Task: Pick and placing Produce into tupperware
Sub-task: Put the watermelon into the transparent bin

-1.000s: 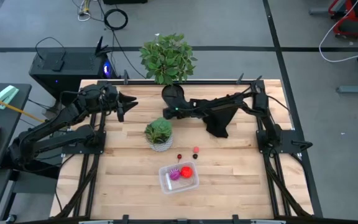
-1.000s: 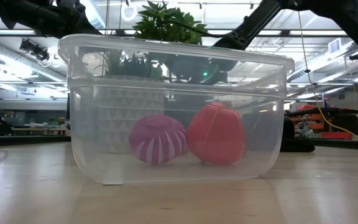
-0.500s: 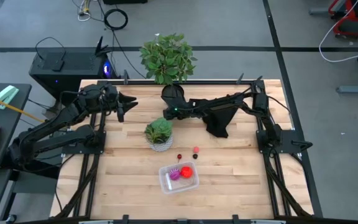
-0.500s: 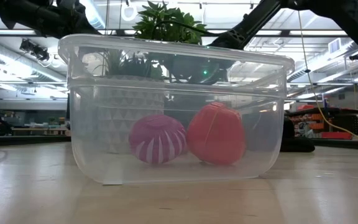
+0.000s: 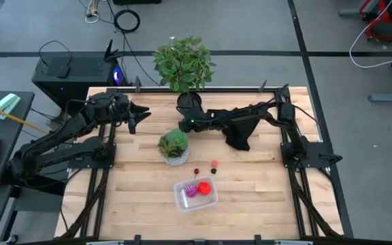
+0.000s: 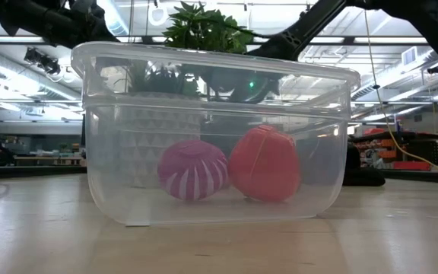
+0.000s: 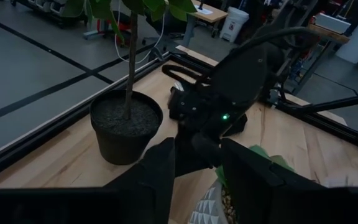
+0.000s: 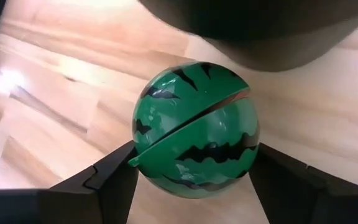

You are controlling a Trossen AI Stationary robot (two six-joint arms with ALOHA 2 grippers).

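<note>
Right gripper (image 8: pixel 191 180) clamped on green striped ball (image 8: pixel 194 129) beside dark pot (image 5: pixel 188 103) at table's far side. We see tupperware (image 5: pixel 195 193) near front edge w/ purple piece (image 5: pixel 192 191) + red piece (image 5: pixel 203 188) inside; tiny bits (image 5: pixel 214 164) lie loose just behind it. Left gripper (image 7: pixel 196 163) idle far-left, fingers apart.
</note>
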